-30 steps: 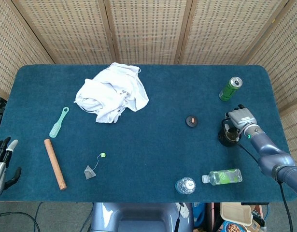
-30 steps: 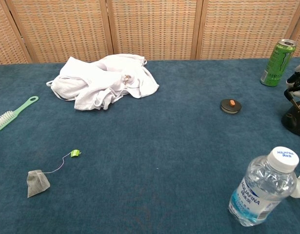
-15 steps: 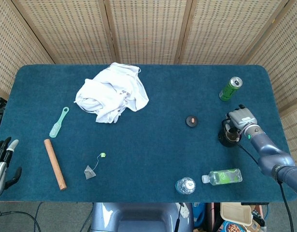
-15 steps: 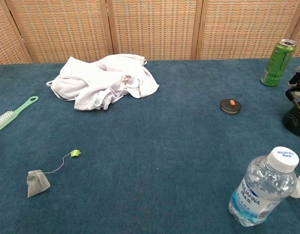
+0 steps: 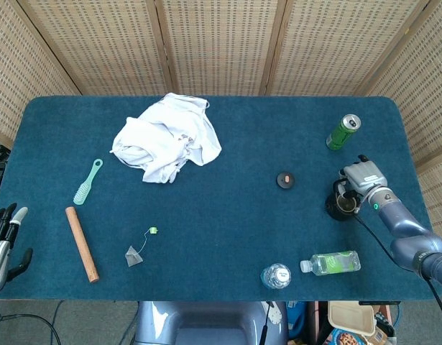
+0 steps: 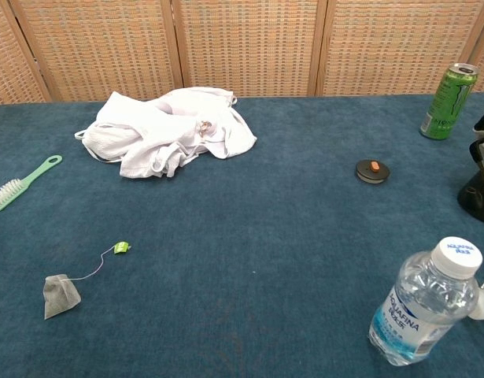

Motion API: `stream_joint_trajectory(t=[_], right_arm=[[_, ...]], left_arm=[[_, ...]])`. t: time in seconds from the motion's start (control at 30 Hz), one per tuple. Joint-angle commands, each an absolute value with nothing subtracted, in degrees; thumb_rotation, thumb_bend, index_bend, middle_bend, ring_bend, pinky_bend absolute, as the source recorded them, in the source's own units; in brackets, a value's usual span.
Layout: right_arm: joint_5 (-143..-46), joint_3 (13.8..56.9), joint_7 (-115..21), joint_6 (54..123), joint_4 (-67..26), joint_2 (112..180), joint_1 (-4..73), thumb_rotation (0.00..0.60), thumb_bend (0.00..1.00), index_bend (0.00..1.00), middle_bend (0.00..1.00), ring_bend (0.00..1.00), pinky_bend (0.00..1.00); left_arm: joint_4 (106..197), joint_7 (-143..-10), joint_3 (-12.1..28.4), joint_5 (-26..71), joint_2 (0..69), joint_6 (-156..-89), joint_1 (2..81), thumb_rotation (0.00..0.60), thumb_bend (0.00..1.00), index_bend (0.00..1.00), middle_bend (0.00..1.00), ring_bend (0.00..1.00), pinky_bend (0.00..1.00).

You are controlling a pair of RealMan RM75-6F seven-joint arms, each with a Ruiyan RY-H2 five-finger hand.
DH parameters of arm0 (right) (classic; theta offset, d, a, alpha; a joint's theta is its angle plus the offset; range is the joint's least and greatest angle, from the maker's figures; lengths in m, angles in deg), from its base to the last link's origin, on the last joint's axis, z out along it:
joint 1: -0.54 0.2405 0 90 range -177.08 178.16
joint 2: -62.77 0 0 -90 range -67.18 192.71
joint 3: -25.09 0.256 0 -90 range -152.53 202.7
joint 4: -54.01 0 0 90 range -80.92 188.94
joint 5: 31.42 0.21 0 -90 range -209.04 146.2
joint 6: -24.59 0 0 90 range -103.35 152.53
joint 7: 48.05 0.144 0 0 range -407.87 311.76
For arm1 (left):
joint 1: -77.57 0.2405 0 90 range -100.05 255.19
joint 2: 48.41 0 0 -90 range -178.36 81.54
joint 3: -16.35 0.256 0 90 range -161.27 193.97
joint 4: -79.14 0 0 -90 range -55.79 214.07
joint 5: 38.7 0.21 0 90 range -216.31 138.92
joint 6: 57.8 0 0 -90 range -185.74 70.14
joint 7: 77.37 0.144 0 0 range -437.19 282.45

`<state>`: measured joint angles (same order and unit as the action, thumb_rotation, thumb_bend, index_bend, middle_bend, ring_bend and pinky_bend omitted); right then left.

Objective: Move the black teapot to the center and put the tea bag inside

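Observation:
The black teapot (image 5: 341,206) stands lidless near the table's right edge, also showing at the right border of the chest view (image 6: 477,201). My right hand (image 5: 361,179) sits over its far right side, fingers closed around the thin handle. Its round black lid (image 5: 284,180) with an orange knob lies on the cloth to the left of the pot (image 6: 372,171). The grey tea bag (image 5: 134,255) with a string and green tag lies at the front left (image 6: 60,295). My left hand (image 5: 3,241) hangs off the front left corner, fingers apart, holding nothing.
A white crumpled cloth (image 5: 168,138) lies at the back centre. A green can (image 5: 343,132) stands behind the teapot. A water bottle (image 6: 426,312) stands at the front right, with a second bottle (image 5: 333,263) lying beside it. A mint brush (image 5: 88,182) and wooden rod (image 5: 82,244) lie left.
My right hand and the teapot have shifted slightly to the right together. The left hand and everything else stay put.

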<state>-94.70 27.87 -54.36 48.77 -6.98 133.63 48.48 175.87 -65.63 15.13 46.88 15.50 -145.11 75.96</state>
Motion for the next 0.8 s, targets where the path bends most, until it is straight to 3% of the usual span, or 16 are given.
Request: stream_joint_trajectory(t=[0.03,0.8], right_arm=[[-94.9,27.9,-54.3,50.1,-8.9,132.2,47.9,0.301,0.72,0.45,0.5,0.27,0.09],[-96.9,27.1,-53.2,60.4,-23.3,122.7,41.1,0.301,0.72,0.45,0.49,0.27,0.1]], left_arm=[[175.9,-65.6,15.1,47.0,15.5,-145.2,75.9,0.6,0.43,0.0,0.0,0.0,0.0],[177.0,-65.5,14.9,48.1,15.0,-145.1,75.2,0.6,0.43,0.0,0.0,0.0,0.0]])
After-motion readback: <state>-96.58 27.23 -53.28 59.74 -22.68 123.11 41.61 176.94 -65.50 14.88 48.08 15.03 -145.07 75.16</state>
